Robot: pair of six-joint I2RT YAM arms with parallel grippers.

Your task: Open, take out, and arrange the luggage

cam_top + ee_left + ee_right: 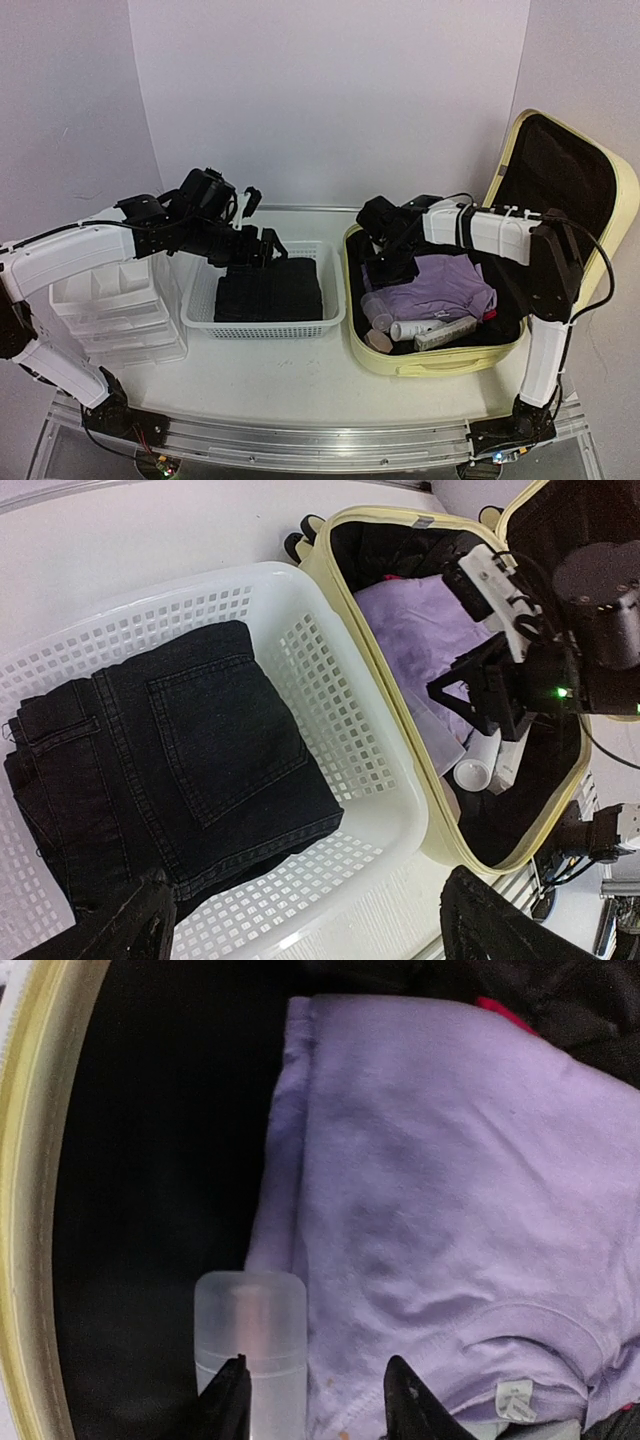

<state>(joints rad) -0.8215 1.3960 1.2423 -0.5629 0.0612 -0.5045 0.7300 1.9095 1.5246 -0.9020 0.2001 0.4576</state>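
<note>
Starting closest to me: the drawer organizer (110, 300) sits by the table's (300, 392) left edge. The white mesh basket (265, 331) is just beside it, around the middle. The luggage (450, 364) takes the right side, lying open with its lid (570, 170) standing up toward the back right corner.

My left gripper (303, 912) hangs over the basket with the fingers spread wide, holding nothing. A folded pair of black jeans (190, 760) lies in the basket under it.

My right gripper (320, 1400) is down inside the luggage near its left rim, fingers roughly halfway apart. One tip is in front of a bottle with a frosted cap (250, 1310), the other over a folded purple T-shirt (450, 1180). Nothing looks pinched, though honestly the wrist view is too tight to tell if the tips touch anything. Further back in the shell there's some dark clothing (560, 1000).
</note>
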